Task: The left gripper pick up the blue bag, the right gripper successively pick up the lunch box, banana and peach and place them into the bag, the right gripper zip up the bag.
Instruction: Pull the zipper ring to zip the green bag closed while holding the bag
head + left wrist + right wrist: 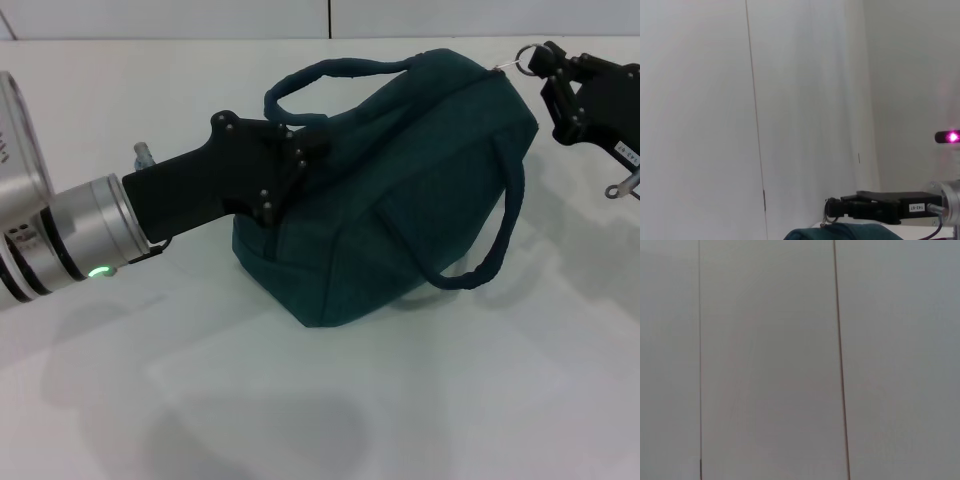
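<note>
Both pincers [300, 160] [535, 62] grip bag [400, 230].

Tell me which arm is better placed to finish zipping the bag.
Right. The right gripper is already at the zipper's ring pull, at the far end of the blue bag. The left gripper is at the bag's other end, apparently holding it steady.

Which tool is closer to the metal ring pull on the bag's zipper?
Right. The right tool is at the ring pull on the blue bag's far right end; the left tool is against the bag's opposite end.
</note>
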Controlling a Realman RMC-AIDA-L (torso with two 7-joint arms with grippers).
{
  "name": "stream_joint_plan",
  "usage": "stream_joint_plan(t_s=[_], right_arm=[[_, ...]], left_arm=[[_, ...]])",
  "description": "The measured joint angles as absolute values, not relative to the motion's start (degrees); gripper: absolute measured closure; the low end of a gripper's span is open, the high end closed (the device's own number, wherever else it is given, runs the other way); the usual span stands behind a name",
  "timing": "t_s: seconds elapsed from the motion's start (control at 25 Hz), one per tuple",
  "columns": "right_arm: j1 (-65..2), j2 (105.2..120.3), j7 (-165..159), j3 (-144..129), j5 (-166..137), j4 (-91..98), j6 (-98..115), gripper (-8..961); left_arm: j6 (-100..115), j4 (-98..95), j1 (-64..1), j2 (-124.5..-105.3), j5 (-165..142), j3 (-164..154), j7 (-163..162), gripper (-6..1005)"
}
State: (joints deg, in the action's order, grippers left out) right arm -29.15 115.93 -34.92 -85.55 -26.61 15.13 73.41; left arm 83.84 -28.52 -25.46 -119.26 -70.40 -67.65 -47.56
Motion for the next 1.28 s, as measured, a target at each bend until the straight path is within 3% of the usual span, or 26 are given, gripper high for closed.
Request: stream_joint_plan(t_s=[0.48, 0.72, 0.84, 1.28], right_arm=[[-29.4, 116.01, -35.6, -85.6, -25.7, 15.4, 73.6, 874], [-28.7, 116.01, -35.7, -85.5, -24.7, 15.4, 75.2, 667], [-28.2, 116.02, -35.7, -85.6, -23.9, 15.5, 77.6, 464], [-26.0, 115.44, -36.6, -84.6, -22.4, 15.4, 81.3, 459]], left_arm=[[83.8, -27.3, -25.3, -119.57, -69.8, -67.3, -45.8, 1000], [83.8, -27.2, -25.1, -119.61, -69.5, -67.3, -45.2, 1000], [83.8, -27.2, -25.1, -119.62, -69.5, -67.3, -44.8, 1000], [83.8, -25.9, -24.9, -119.55, -68.8, -67.2, -42.4, 1000]])
